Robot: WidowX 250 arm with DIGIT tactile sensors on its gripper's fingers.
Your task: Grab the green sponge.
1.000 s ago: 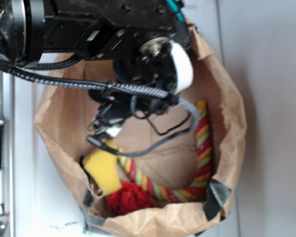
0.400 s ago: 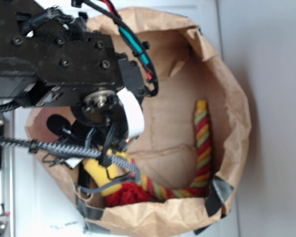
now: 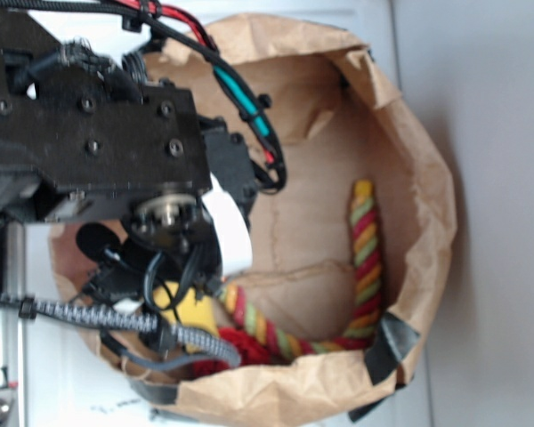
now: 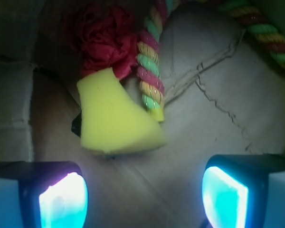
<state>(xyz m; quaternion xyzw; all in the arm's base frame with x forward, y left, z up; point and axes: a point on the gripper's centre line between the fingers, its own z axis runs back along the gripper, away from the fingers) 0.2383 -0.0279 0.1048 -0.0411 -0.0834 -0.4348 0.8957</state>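
The green sponge is a yellow-green foam wedge lying on the brown paper floor of the bag, its narrow end against the red cloth ball. In the wrist view my gripper stands open just short of the wedge's wide end, with bare paper between its two glowing pads. In the exterior view a good part of the green sponge shows under the black arm. My gripper itself is hidden there by the arm body.
A red, yellow and green twisted rope lies right of the sponge and curves along the bag wall. The brown paper bag rings everything, with black tape at its front rim. The red cloth ball sits by the front wall.
The arm has swung from the back of the bag down to its front left corner, lowering over the sponge and hiding part of it in the exterior view.
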